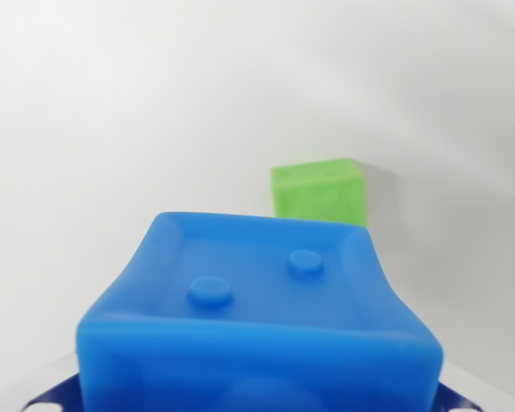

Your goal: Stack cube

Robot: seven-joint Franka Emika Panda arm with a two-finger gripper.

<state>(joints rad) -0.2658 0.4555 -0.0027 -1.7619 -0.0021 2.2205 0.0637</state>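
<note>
Close below the lens, blue cube (257,318) with two raised studs, green cube (319,192) beyond, end effector state unclear

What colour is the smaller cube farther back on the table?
Green cube, behind the blue cube; wrist view.

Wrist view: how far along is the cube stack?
Not done yet: the blue plastic cube with two round studs fills the foreground close under the camera, which suggests it is picked up; the fingers are not visible. In hand: carrying it. Left: the green plastic cube sits apart on the white surface, nothing stacked.
</note>
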